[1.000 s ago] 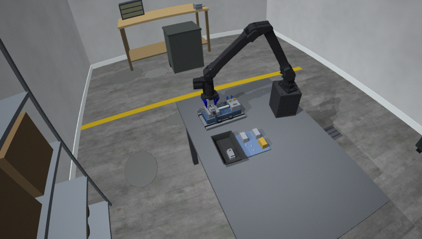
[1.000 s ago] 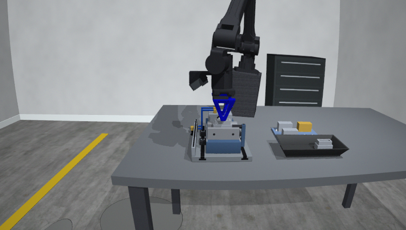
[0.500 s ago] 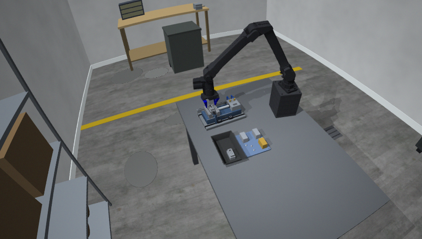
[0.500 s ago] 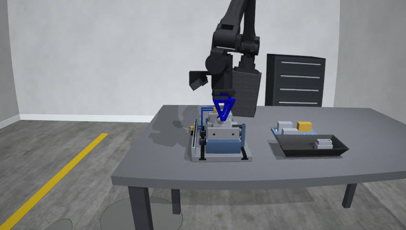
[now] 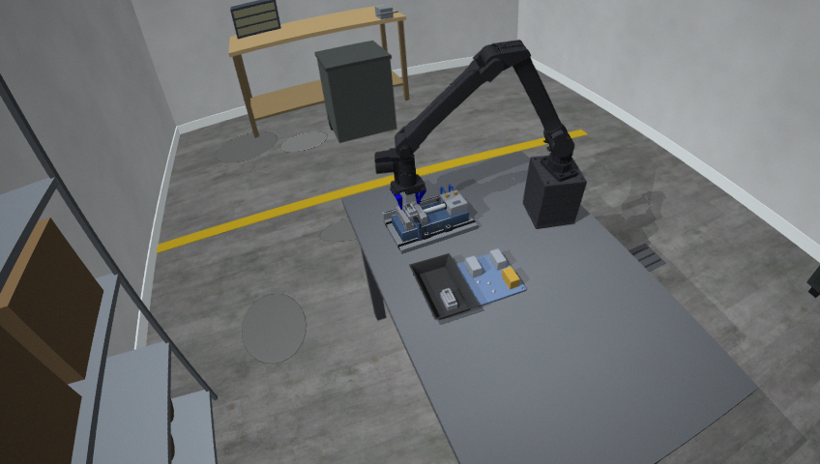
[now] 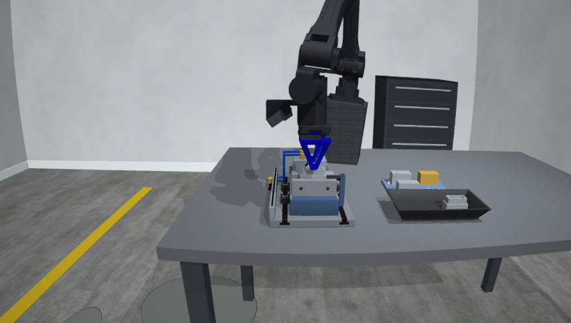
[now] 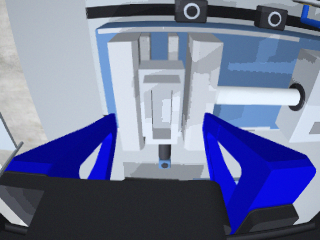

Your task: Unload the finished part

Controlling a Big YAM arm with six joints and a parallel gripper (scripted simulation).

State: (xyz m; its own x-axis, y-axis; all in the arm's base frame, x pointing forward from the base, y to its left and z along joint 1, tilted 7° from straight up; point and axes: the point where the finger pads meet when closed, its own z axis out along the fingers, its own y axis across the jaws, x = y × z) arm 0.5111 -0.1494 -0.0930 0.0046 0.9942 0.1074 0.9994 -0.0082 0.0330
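Blue-fingered pincer [image 5: 409, 204] [image 6: 314, 167] [image 7: 159, 120] a bit over half open, grasping nothing, over the vise [image 5: 442, 221] [image 6: 314, 205] [image 7: 204, 90] and its pale part [image 5: 410, 209] [image 6: 313, 172] [image 7: 161, 107].

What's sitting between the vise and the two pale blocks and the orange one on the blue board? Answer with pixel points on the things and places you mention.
Only bare tabletop [image 5: 460, 247], best seen in the top view; the dark tray [image 5: 428, 287] [image 6: 432, 214] lies beside the board, outside that gap.

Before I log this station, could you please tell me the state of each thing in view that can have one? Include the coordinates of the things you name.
gripper [image 5: 409, 201] [image 6: 314, 167] [image 7: 159, 120]: open, above the vise
finished part [image 5: 410, 210] [image 7: 161, 107]: in the vise, pocket up
vise [image 5: 440, 219] [image 6: 313, 205] [image 7: 250, 55]: jaws either side of the part; clamping unclear
outfeed tray [image 5: 428, 290] [image 6: 420, 210]: upright, holding one part
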